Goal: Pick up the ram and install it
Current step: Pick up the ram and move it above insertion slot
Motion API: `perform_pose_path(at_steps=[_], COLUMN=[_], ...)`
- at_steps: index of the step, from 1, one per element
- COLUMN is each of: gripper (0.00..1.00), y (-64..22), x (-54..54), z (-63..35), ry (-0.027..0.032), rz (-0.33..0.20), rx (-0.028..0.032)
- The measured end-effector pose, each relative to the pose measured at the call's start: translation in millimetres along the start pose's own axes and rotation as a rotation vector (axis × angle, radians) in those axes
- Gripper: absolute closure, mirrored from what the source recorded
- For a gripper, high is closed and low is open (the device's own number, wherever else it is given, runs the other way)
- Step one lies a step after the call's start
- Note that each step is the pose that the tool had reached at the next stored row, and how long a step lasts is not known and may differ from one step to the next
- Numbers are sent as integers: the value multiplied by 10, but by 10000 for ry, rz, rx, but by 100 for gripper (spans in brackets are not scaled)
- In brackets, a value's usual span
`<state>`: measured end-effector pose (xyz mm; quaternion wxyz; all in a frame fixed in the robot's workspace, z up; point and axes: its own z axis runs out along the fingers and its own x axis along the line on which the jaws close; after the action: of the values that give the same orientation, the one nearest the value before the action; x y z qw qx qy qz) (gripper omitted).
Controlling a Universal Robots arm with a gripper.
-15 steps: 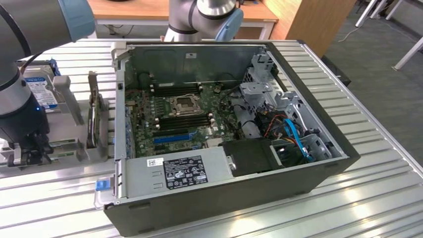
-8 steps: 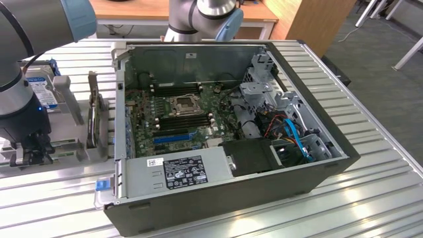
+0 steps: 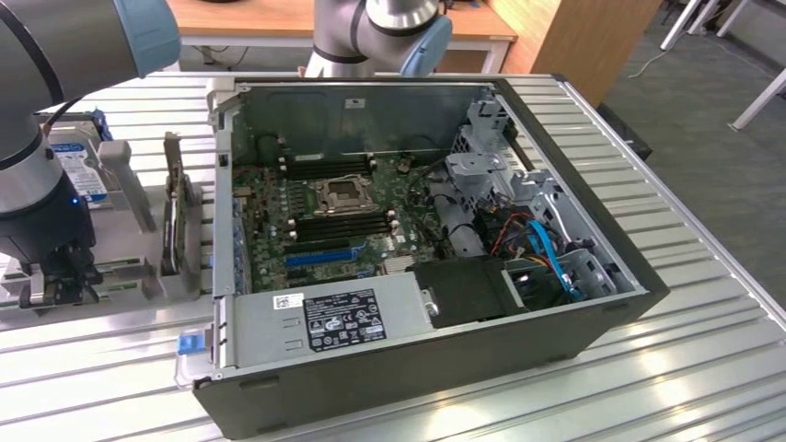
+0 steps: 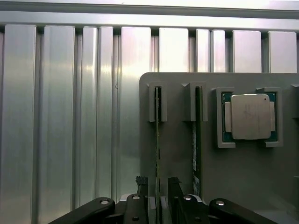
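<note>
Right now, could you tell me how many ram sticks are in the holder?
2. One ram stands between the gripper's fingers; the other ram in the next slot, nearer the processor. More may be hidden.

Ram [image 4: 157, 135] on edge in the holder [image 4: 180, 140], tool [image 4: 157, 183] astride it, processor [image 4: 251, 116] flat nearby.

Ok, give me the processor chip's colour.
Silver lid on a green board; the processor chip shows best in the wrist view.

The table [image 4: 56, 116] is silver with lengthwise ribs. The holder tray [image 4: 177, 93] is plain grey. The ram [image 4: 157, 140] shows a dark green edge; the processor [image 4: 251, 116] is silver, bordered green. The motherboard [image 3: 276, 216] is green with 1 blue slot [image 3: 322, 257].
</note>
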<state>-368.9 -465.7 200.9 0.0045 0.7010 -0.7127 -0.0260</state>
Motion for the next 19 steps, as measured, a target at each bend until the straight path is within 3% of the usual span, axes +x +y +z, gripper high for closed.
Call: perform_pose_path(at_steps=[8,10,11,19], gripper=[69,71,77,77], y=[0,0,0,0], x=[0,0,-1,0], z=[0,0,0,0], ry=[0,1,1,0], rz=[1,1,1,0], rx=[0,0,0,0])
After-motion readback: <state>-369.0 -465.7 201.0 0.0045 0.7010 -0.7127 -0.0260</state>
